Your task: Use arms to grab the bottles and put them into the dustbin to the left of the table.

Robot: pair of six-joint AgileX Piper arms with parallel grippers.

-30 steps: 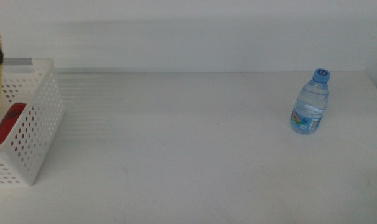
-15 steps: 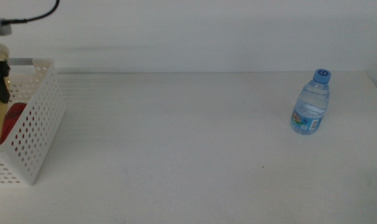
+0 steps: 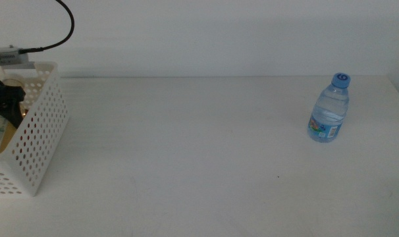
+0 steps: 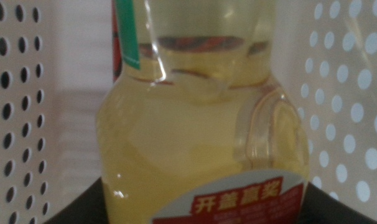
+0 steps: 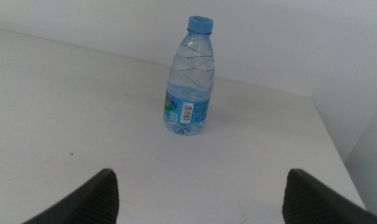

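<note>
Table (image 3: 186, 145) white, plain wall behind; water bottle (image 3: 329, 108) upright.

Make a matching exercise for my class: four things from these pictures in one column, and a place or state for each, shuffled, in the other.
1. water bottle
2. juice bottle
3. right gripper
4. dustbin

a. inside the dustbin, between the left gripper's jaws
b. at the table's left edge
c. upright on the table, far right
d. open, holding nothing

Pairs: 1-c, 2-a, 3-d, 4-b
</note>
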